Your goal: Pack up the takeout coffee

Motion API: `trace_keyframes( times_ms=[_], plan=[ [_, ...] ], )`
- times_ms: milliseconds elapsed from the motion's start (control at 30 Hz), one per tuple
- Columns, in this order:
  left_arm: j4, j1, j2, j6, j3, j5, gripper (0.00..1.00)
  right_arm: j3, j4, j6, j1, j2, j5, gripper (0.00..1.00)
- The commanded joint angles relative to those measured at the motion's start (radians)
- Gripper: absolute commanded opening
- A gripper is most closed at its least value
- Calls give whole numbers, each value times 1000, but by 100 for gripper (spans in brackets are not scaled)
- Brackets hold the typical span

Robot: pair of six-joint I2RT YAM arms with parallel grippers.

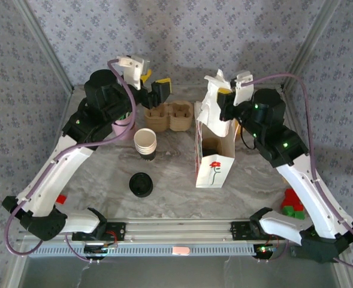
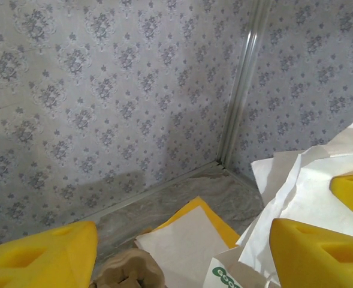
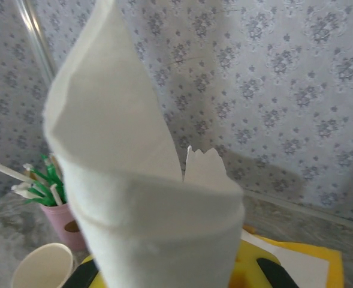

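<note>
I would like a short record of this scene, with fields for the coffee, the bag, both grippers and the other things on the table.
paper bag: standing open on the table
takeout coffee: upright, lid on, left of the bag, outside it
left gripper: fingers open, empty, near the cup carriers
right gripper: fingers shut on the white tissue paper sticking up out of the bag
stack of paper cups: behind the coffee
task status: coffee not yet packed

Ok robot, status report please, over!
Left gripper open, empty, by cup carrier. Right gripper shut on white tissue paper sticking up out of bag. Takeout coffee on table, not bagged. Paper cup stack just behind it.
</note>
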Motion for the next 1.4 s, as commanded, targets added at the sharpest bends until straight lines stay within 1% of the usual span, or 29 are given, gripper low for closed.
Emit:
trace_keyframes(
  times_ms=[0, 267, 467, 600, 733, 933, 1167, 1367],
  plan=[
    [44, 5, -24, 32, -19, -30, 76, -17, 31, -47, 29, -14, 160, 0],
    [46, 6, -17, 26, -24, -8, 76, -56, 114, -46, 39, -63, 215, 0],
    [42, 6, -35, 15, -34, -6, 76, -44, 134, -76, 39, -83, 187, 0],
    [35, 7, -58, 15, -48, -13, 76, -58, 139, -65, 40, -69, 141, 0],
    [33, 6, -84, 17, -68, -29, 76, -107, 174, -45, 45, -63, 121, 0],
    [19, 6, -90, 17, -64, -35, 76, -172, 229, -73, 52, -62, 130, 0],
    [0, 6, -75, 13, -47, -31, 76, -259, 258, -67, 54, -95, 139, 0],
    [-9, 6, -62, 5, -29, -21, 76, -334, 278, -78, 52, -158, 141, 0]
  ],
)
